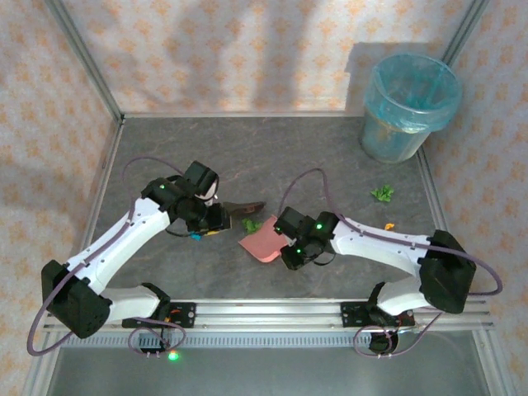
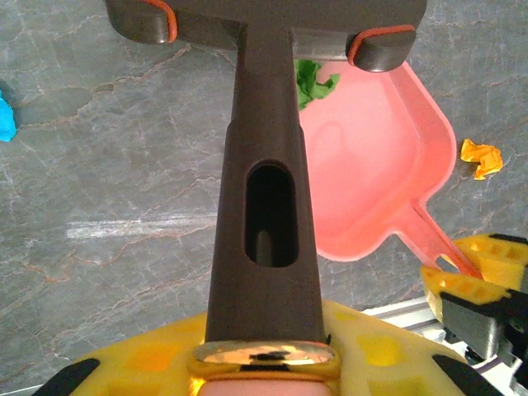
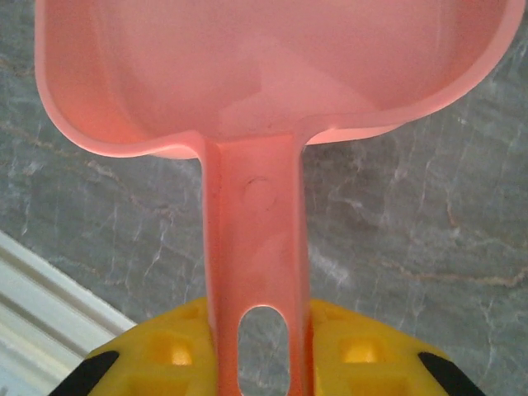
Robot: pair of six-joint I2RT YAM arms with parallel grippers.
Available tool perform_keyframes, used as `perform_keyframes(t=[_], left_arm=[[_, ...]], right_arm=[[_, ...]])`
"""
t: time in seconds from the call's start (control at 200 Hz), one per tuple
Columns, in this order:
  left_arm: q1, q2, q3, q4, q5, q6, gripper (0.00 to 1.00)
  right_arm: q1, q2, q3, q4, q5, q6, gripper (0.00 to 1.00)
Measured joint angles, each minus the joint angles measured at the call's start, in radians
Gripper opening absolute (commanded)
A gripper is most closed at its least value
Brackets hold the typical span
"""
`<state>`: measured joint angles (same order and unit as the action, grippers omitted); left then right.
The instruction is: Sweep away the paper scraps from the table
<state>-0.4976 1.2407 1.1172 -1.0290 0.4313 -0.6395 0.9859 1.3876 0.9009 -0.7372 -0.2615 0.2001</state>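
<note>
My left gripper (image 1: 206,218) (image 2: 264,356) is shut on the handle of the dark brown hand brush (image 1: 244,206) (image 2: 264,206), whose head points at the pink dustpan (image 1: 262,241) (image 2: 371,157) (image 3: 272,74). My right gripper (image 1: 295,247) (image 3: 262,356) is shut on the dustpan's handle. One green paper scrap (image 1: 251,224) (image 2: 313,81) lies at the dustpan's mouth, just past the brush head. A blue scrap (image 1: 195,236) (image 2: 5,120) lies beside my left gripper. Another green scrap (image 1: 382,194) and an orange scrap (image 1: 389,226) (image 2: 481,158) lie to the right on the table (image 1: 165,148).
A blue-lined bin (image 1: 408,106) stands at the back right corner. Aluminium rails edge the table, with the front rail (image 1: 272,309) on the near side of both grippers. The right gripper's yellow fingers (image 2: 470,280) show beside the dustpan handle in the left wrist view.
</note>
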Motion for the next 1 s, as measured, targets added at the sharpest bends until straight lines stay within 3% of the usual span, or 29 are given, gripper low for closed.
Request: perform_keyframes(t=[0.581, 1.001], left_arm=[[0.0, -0.029, -0.026, 0.017, 0.043, -0.008, 0.0], [0.0, -0.04, -0.028, 0.027, 0.125, -0.026, 0.0]], right_arm=[[0.002, 0.125, -0.024, 0.21, 0.084, -0.017, 0.0], [-0.032, 0.076, -0.109, 0.332, 0.109, -0.021, 0.0]])
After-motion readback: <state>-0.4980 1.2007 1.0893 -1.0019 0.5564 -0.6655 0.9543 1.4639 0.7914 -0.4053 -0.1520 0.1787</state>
